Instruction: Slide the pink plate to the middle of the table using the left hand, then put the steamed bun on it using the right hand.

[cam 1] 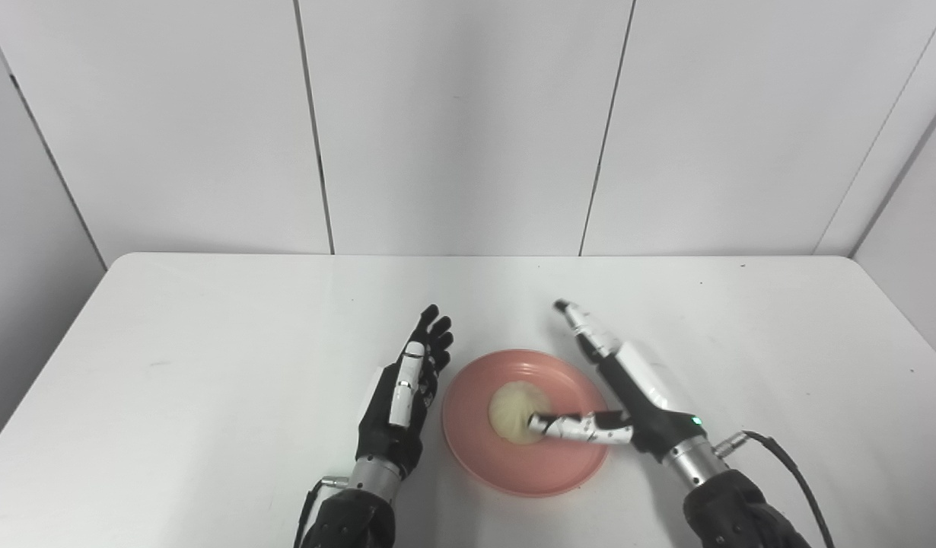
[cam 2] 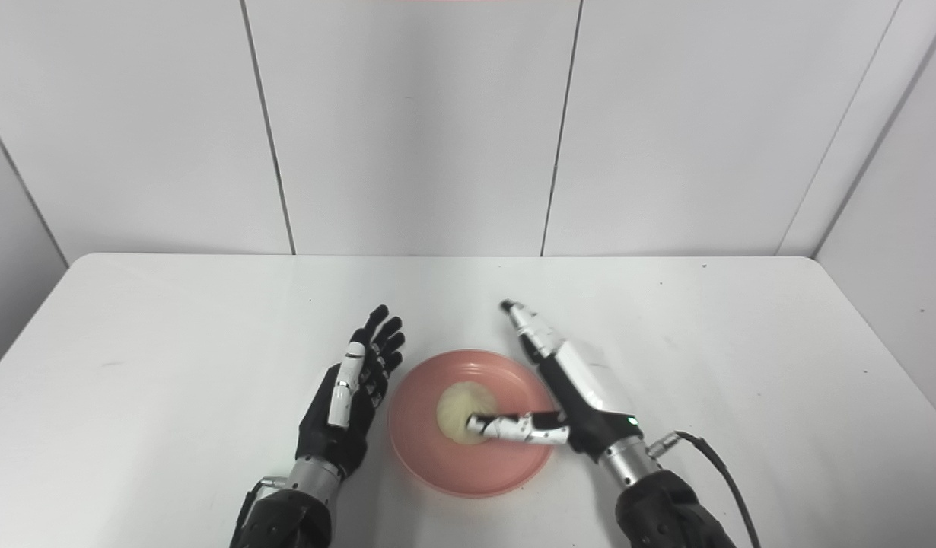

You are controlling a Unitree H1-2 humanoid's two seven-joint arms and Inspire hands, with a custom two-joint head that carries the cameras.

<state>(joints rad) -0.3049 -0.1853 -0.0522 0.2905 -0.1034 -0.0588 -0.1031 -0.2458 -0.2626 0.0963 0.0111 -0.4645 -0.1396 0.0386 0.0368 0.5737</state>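
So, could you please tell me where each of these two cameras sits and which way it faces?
Left eye view: on the head, looking down at the white table; both arms enter from below.
Right eye view: beside it, slightly to the right, same downward look.
Both share the pink plate, the bun, the open left robot hand and right robot hand.

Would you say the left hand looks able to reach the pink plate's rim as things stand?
Probably yes: the left hand lies open right beside the pink plate, with nothing between them; the right hand is at the other side, over the steamed bun.
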